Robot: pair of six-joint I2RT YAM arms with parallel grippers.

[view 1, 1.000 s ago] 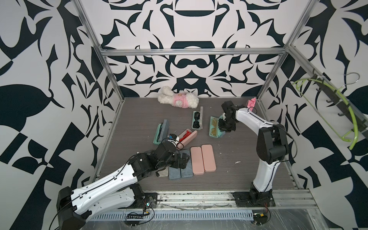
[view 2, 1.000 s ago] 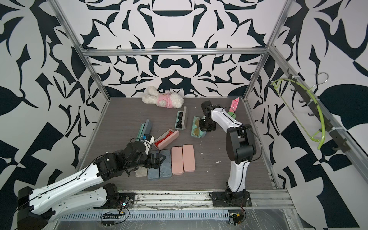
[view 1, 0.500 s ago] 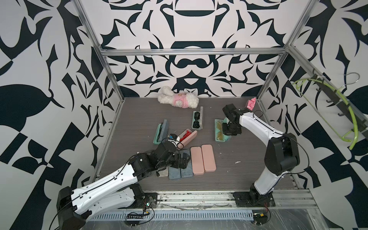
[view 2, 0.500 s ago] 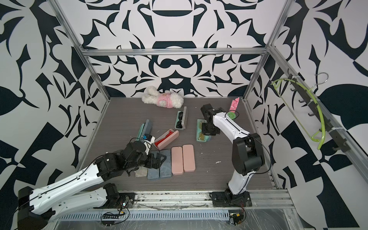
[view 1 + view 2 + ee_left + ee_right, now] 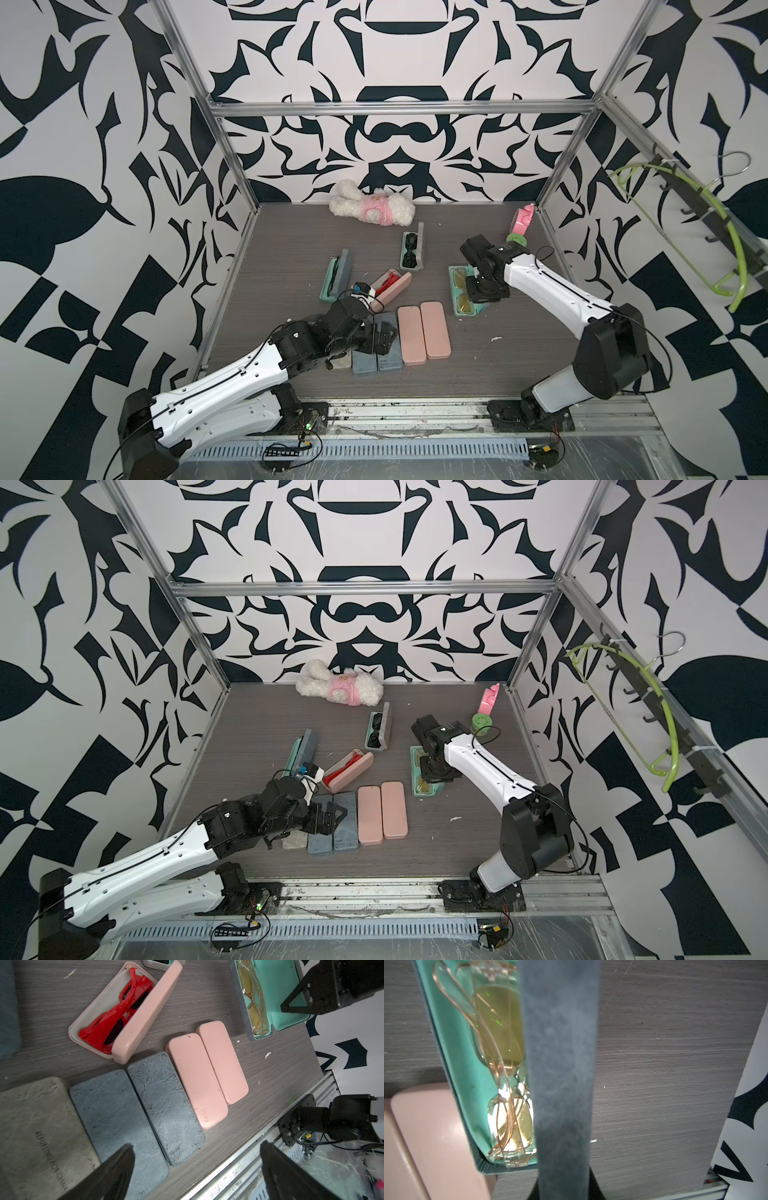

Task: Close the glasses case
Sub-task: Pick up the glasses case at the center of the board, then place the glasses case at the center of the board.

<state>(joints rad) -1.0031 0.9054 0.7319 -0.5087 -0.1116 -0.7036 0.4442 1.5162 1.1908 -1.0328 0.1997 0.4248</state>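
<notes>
- Since a second ago the right arm (image 5: pixel 552 291) has drawn back from the rear wall, and the teal-lined glasses case (image 5: pixel 452 1053) has slid with it toward the pair of closed pink cases (image 5: pixel 424 332); the left arm (image 5: pixel 232 386) has not shifted.
- Both arms reach in from the front rail, one on each side of the pink pair.
- The plush dog (image 5: pixel 372 208) in a pink outfit lies well behind the pink pair, against the rear wall.
- The right gripper (image 5: pixel 484 291) is clamped on the glasses case's lid (image 5: pixel 560 1064), which shows in the right wrist view as a blue-grey band running out from between the fingers.
- The left gripper (image 5: pixel 195 1144) hangs with its jaws spread wide, holding nothing, above two blue-grey closed cases (image 5: pixel 145 1105) that touch the pink pair on the left arm's side.
- The teal-lined glasses case sits just behind the pink pair on the right arm's side, with a strip of table between them in the left wrist view; its lid is lifted off the tray, so it is not yet closed.
- A grey lettered case (image 5: pixel 37 1126) lies beyond the blue-grey ones, farther from the pink pair.
- An open pink case (image 5: pixel 145 1012) lies just behind the pink pair toward the left arm's side and holds red sunglasses (image 5: pixel 116 1014).
- An open grey case (image 5: pixel 421 249) stands farther behind the pink pair and holds black sunglasses (image 5: pixel 409 253).
- Yellow-lensed glasses (image 5: pixel 500 1022) lie in the teal tray.
</notes>
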